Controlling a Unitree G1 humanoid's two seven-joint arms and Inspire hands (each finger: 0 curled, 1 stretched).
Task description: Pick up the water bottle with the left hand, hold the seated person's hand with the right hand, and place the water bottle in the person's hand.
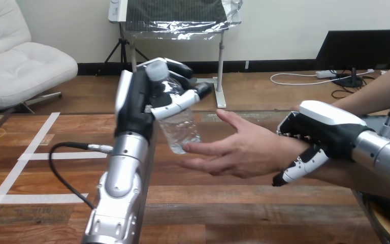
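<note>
Now, at the bottom centre of the frame, the robot's left arm rises over the wooden tabletop. At the right of the frame, the right hand is wrapped around the person's wrist, fingers over the top and thumb underneath. Just left of it, the person's hand is open on its edge with the thumb on top and the fingertips reaching toward the centre. Farther back, in the upper middle of the frame, the left hand grips the water bottle high on its body, thumb across the front. The white cap tilts toward the upper left. The bottle hangs in the air, its base touching or just beside the person's fingertips. The clear plastic looks thin and crinkled, so it is probably light, slick and easily squashed. A moderate hold around the upper body, near the stiffer shoulder, seems safest.
</note>
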